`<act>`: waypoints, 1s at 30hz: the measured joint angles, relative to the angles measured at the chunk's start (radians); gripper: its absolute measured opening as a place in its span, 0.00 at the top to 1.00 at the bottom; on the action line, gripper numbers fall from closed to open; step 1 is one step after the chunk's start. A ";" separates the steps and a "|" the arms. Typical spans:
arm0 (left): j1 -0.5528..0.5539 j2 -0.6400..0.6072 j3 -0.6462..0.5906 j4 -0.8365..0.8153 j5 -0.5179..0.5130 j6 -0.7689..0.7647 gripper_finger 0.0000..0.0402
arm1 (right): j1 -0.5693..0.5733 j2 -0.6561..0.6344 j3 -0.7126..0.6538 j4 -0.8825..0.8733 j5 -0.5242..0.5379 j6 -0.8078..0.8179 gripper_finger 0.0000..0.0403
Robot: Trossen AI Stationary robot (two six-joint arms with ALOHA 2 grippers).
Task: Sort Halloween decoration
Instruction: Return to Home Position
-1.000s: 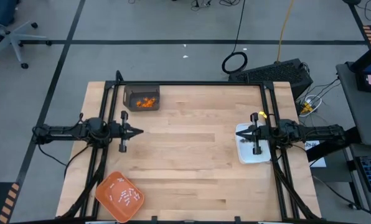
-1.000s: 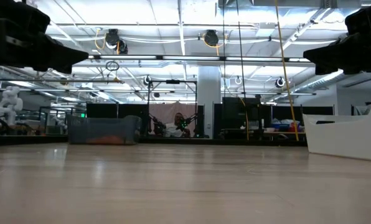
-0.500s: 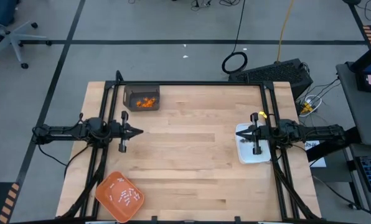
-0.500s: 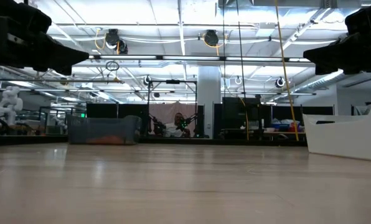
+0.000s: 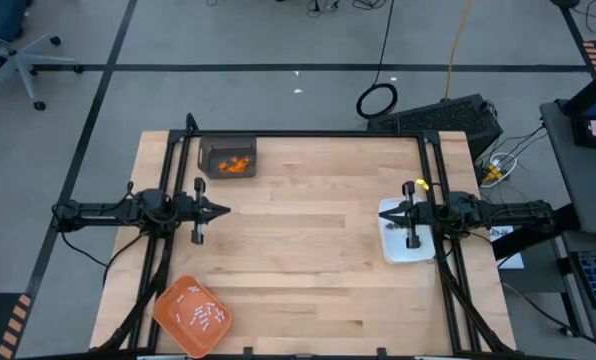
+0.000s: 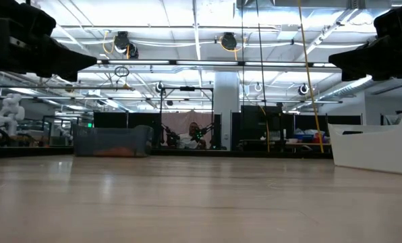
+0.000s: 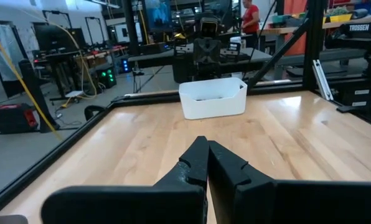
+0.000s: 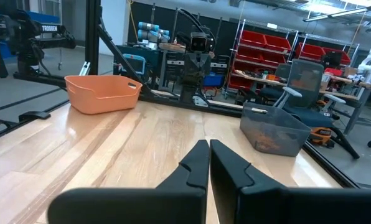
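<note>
Orange bits (image 5: 238,165) lie in a clear grey bin (image 5: 210,155) at the table's far left. Small white sticks (image 5: 200,314) lie in an orange tray (image 5: 170,305) at the near left. A white rectangular dish (image 5: 390,245) stands at the right, under my right arm; what it holds is partly hidden. Dark brown-black bits lie in the white dish. My left gripper (image 5: 225,211) is shut and empty above the table's left middle. My right gripper (image 5: 382,217) is shut and empty above the dish's left rim. Each wrist view shows its own fingertips closed together, the left (image 7: 205,146) and the right (image 8: 208,148).
A black frame (image 5: 308,136) runs along the table's far edge and down both sides. The bare wooden table (image 5: 308,250) lies between the two grippers. The other arm stands at the far end of each wrist view.
</note>
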 joint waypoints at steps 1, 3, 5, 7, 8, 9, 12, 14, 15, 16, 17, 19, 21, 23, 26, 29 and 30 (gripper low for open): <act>0.000 0.000 0.000 0.000 0.000 0.000 0.97 | 0.000 0.000 0.000 0.000 0.000 0.000 1.00; 0.000 0.000 0.000 0.000 0.000 0.000 0.97 | 0.000 0.000 0.000 0.000 0.000 0.000 1.00; 0.000 0.000 0.000 0.000 -0.001 0.000 0.97 | 0.000 0.000 0.000 0.000 0.000 0.025 1.00; 0.000 0.000 0.000 0.000 -0.001 0.000 0.97 | 0.000 0.000 0.000 0.000 0.000 0.070 1.00; 0.000 0.000 0.000 0.000 -0.001 0.000 0.97 | 0.000 0.000 0.000 0.000 0.000 0.078 1.00; 0.000 0.000 0.000 0.001 -0.001 0.000 0.97 | 0.000 0.000 0.000 0.000 0.000 0.077 1.00; 0.000 0.000 0.000 0.001 -0.001 -0.001 0.97 | 0.000 0.000 0.000 0.000 0.000 0.074 1.00; 0.000 0.000 0.000 0.001 -0.001 -0.001 0.97 | 0.000 0.000 0.000 0.000 0.000 0.078 1.00; 0.000 0.000 0.000 0.001 -0.001 -0.001 0.97 | 0.000 0.000 0.000 0.000 0.000 0.078 1.00; 0.000 0.000 0.000 0.001 -0.001 -0.001 0.97 | 0.000 0.000 0.000 0.000 0.000 0.078 1.00; 0.000 0.000 0.000 0.001 -0.001 -0.001 0.97 | 0.000 0.000 0.000 0.000 0.000 0.078 1.00; 0.000 0.000 0.000 0.001 -0.001 -0.001 0.97 | 0.000 0.000 0.000 0.000 0.000 0.078 1.00; 0.000 0.000 0.000 0.001 -0.001 -0.001 0.97 | 0.000 0.000 0.000 0.000 0.000 0.078 1.00; 0.000 0.000 0.000 0.001 -0.001 -0.001 0.97 | 0.000 0.000 0.000 0.000 0.000 0.078 1.00; 0.000 0.000 0.000 0.001 -0.001 -0.001 0.97 | 0.000 0.000 0.000 0.000 0.000 0.078 1.00; 0.000 0.000 0.000 0.001 -0.001 -0.001 0.97 | 0.000 0.000 0.000 0.000 0.000 0.078 1.00; 0.000 0.000 0.000 0.001 -0.001 -0.001 0.97 | 0.000 0.000 0.000 0.000 0.000 0.078 1.00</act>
